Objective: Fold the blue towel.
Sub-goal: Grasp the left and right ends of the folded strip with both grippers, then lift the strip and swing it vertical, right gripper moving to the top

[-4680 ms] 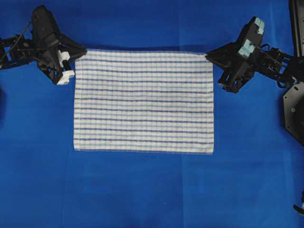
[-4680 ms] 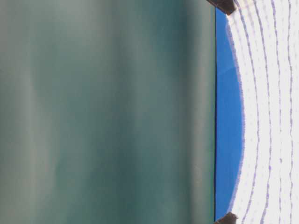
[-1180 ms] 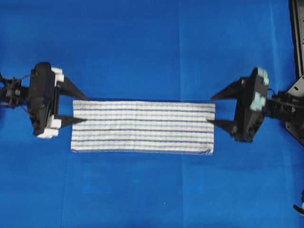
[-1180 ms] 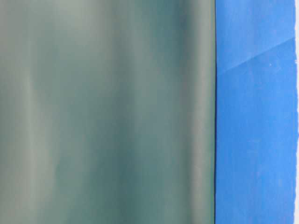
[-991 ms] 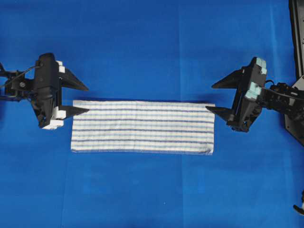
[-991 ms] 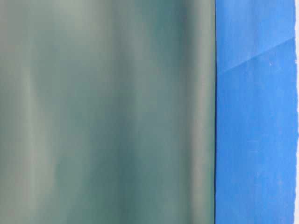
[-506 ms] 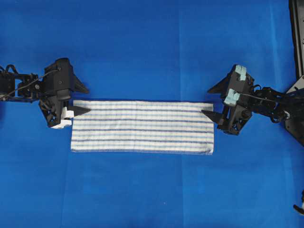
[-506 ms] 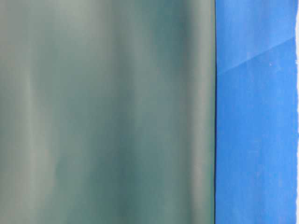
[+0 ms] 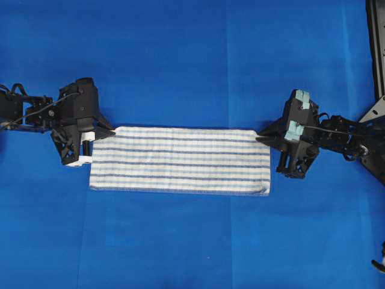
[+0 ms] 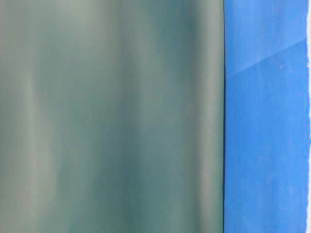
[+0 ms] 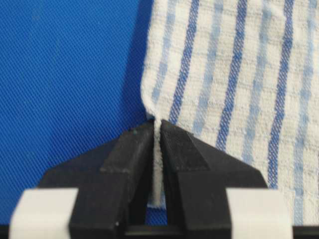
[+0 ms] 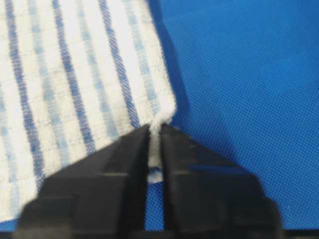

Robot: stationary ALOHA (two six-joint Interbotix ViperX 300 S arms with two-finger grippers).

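Note:
The blue towel (image 9: 180, 161), white with light-blue and navy stripes, lies folded into a long band across the middle of the overhead view. My left gripper (image 9: 106, 130) is shut on the towel's far left corner; the left wrist view shows the cloth (image 11: 234, 74) pinched into a thin ridge between the black fingers (image 11: 132, 154). My right gripper (image 9: 263, 138) is shut on the far right corner, where the right wrist view shows the towel (image 12: 75, 84) edge squeezed between its fingers (image 12: 187, 159). In the table-level view neither gripper shows.
The solid blue table covering (image 9: 192, 60) spreads all round the towel. A black frame (image 9: 376, 36) stands at the right edge. The table-level view is mostly a blurred grey-green surface (image 10: 112, 116) with a strip of blue covering (image 10: 265, 121) beside it.
Both grippers moved inward onto the towel's far corners and went from open to shut, each pinching a corner. The far left corner has drawn in slightly.

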